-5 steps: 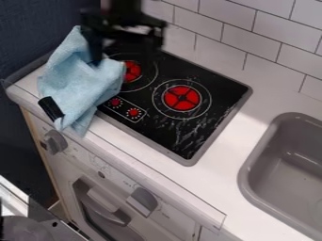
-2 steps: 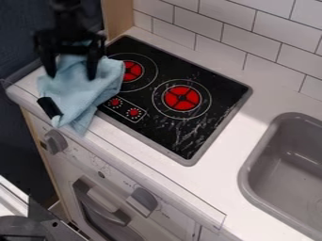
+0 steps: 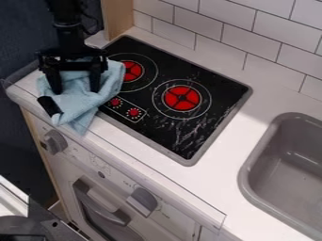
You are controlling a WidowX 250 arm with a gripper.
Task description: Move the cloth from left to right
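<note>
Saw the black gripper [image 3: 75, 90] pointing down over the blue cloth [image 3: 82, 110], with jaws spread apart, nothing clenched. Found the cloth bunched at the left end of the white counter [image 3: 217, 176], overlapping the left side of the cooktop [image 3: 217, 96]. Noted the sink [image 3: 250, 162] well apart, right. Couldn't tell whether touching cloth at the tips.
</note>
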